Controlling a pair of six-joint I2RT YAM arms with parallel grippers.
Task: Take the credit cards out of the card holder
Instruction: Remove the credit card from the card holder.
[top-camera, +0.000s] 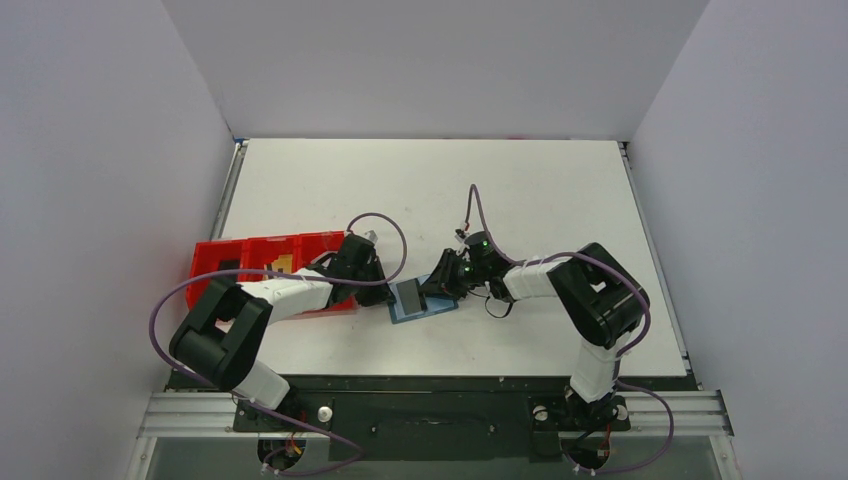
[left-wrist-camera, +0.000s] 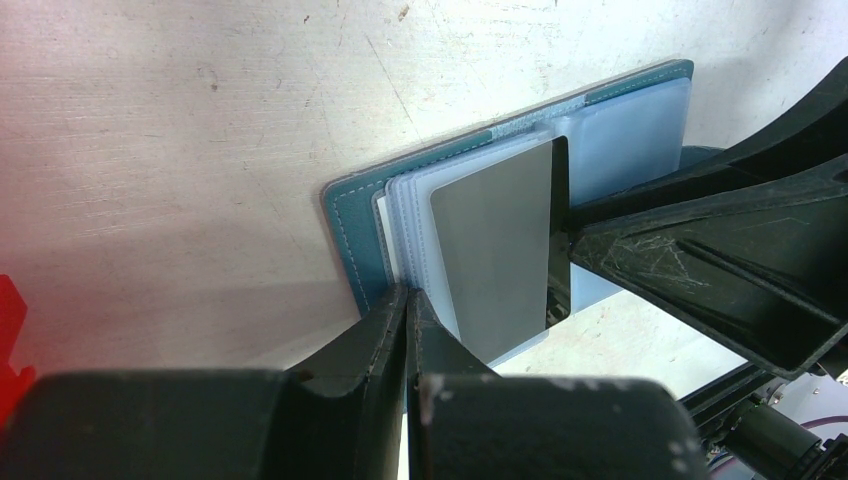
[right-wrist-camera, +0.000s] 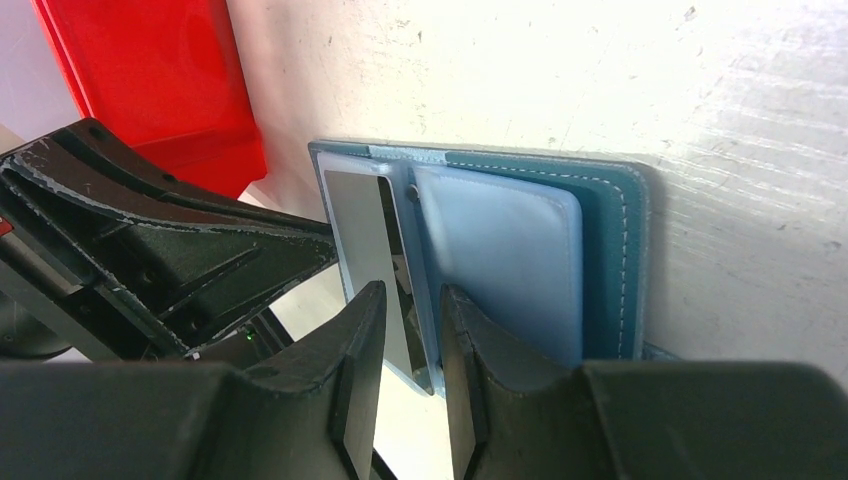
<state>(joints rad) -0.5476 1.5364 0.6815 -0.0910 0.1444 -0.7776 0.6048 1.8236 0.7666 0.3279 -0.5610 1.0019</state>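
"Where's the card holder (top-camera: 436, 309)?"
"Just toward six o'clock from my worktop's (top-camera: 420, 190) middle: blue, lying open and flat, clear sleeves (right-wrist-camera: 500, 250) up."
"Any cards?"
"I see one dark grey credit card (top-camera: 409, 294), tilted up at its nine o'clock side."

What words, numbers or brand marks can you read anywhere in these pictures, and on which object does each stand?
No text can be read.
The grey card shows a plain face.
The card holder bears only stitching.
The red tray, left gripper and right gripper carry no legible marks.
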